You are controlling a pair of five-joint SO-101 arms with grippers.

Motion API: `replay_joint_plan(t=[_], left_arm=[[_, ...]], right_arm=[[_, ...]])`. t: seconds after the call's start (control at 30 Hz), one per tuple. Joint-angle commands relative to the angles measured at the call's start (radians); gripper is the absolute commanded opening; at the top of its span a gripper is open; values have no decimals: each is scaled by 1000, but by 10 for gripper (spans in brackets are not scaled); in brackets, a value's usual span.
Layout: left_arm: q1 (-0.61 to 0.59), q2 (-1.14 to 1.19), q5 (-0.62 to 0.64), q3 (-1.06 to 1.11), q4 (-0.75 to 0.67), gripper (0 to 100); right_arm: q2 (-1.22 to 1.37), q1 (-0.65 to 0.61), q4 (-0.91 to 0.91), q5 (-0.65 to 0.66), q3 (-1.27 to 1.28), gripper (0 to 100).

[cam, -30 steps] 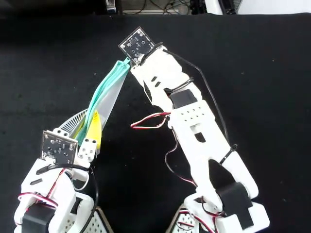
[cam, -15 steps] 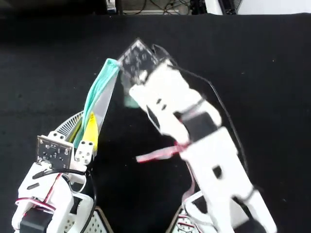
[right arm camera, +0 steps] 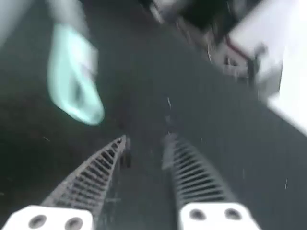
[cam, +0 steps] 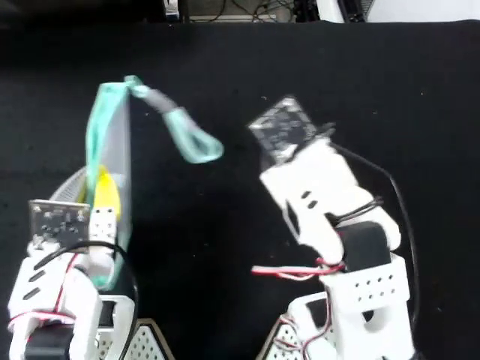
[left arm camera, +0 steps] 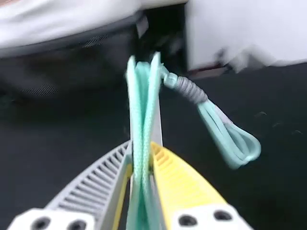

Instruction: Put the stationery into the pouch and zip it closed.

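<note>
Pouch (cam: 111,142) stands on edge above the counter (cam: 375,90), pinched at its near end by the left end effector (left arm camera: 142,155), whose grey and yellow jaws are clenched on either side of the teal-trimmed fabric. From the far top corner the zip pull (left arm camera: 187,88) juts out, and its teal loop (cam: 196,145) hangs free in the air, touching nothing. The right end effector (right arm camera: 146,141) is released, its jaws spread with nothing between them; it hovers over bare counter, well apart from the pouch and with the loop off to one side ahead of it.

As a judgement, the task looks close to done. In the left wrist view the two teal edges run pressed together along the whole visible top, and the pull sits at the very end of that line, which suits a zip drawn fully along. What may be left is only setting the pouch down and letting go.

Several things stay uncertain. The pouch is seen nearly edge-on, so the stationery cannot be made out through it; the yellow showing behind its translucent side is the jaw. The zip teeth are too fine to see, so I cannot tell whether the pull's end is the closed end. The pouch's lower edge is hidden behind the left arm, and the loop is a blur in the right wrist view.
</note>
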Motion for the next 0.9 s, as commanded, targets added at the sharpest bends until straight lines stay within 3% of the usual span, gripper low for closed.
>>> replay_joint_plan(t=[0.0,0.13,0.3,0.5,0.57,0.87], left_arm=[[-131,9,-31,-113,-8,30],[-165,164,-127,-116,-44,30],[-139,565,-187,-165,-167,30],[4,1082,-184,-323,-295,30],[48,1227,-180,-389,-316,30],[332,1659,-14,-685,-310,30]], right_arm=[[-94,110,-6,-9,160,9],[-248,161,-31,-11,371,12],[-489,193,-98,-11,668,12],[-805,196,-84,-11,974,13],[-878,206,-21,-14,967,13],[-857,232,-6,-107,977,14]])
